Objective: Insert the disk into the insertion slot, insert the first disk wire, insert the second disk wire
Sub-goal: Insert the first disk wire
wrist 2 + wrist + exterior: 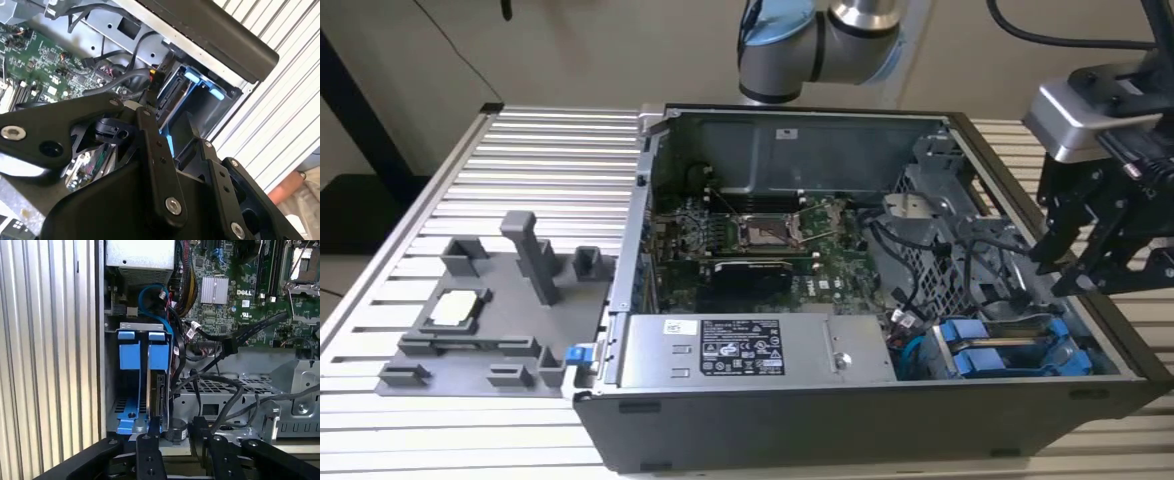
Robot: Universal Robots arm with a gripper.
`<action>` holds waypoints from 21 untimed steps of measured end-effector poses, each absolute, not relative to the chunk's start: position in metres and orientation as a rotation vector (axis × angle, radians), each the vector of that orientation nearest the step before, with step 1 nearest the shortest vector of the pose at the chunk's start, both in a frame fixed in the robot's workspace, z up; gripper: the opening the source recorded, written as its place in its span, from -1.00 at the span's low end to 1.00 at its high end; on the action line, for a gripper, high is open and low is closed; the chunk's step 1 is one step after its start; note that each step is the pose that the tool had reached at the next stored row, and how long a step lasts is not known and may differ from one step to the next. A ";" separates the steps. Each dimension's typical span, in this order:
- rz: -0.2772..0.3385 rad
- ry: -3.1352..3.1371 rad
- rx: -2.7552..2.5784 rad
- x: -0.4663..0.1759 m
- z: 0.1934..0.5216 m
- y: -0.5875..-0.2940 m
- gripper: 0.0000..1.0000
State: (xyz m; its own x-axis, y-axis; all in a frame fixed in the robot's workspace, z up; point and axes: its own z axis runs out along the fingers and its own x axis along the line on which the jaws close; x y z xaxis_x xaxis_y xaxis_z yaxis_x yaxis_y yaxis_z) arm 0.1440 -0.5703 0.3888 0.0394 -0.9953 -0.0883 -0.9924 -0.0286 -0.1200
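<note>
The disk (pixel 161 400) stands on edge in the insertion slot (pixel 131 390), framed by its blue caddy, in the case's corner bay (pixel 1001 350). Blue caddy tabs (pixel 200 85) show at the bay's mouth. My gripper (pixel 175 440) hovers just over the disk's outer edge, open, with nothing between the fingers; in the exterior view the gripper (pixel 1087 275) hangs above the case's right side. A black wire with a connector (pixel 227 345) lies loose across the board beside the bay. A blue wire (pixel 155 295) loops behind the caddies.
A grey labelled power-supply box (pixel 727 350) sits beside the bay. The green motherboard (pixel 761 240) fills the case floor, and a perforated grey cage (pixel 225 390) with black cables draped over it lies close to the gripper. A grey fixture tray (pixel 480 320) rests on the slatted table (pixel 520 150).
</note>
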 end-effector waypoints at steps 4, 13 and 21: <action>-0.026 2.062 -2.168 0.149 0.389 -0.570 -0.19; -0.002 2.047 -2.183 0.153 0.389 -0.564 -0.19; 0.052 2.072 -2.207 0.161 0.389 -0.561 -0.19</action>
State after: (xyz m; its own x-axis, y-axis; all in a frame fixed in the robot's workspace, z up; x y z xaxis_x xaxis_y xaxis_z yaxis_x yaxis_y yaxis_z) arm 0.1605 -0.5608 0.3889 0.0657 -0.9926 -0.1026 -0.9965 -0.0598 -0.0590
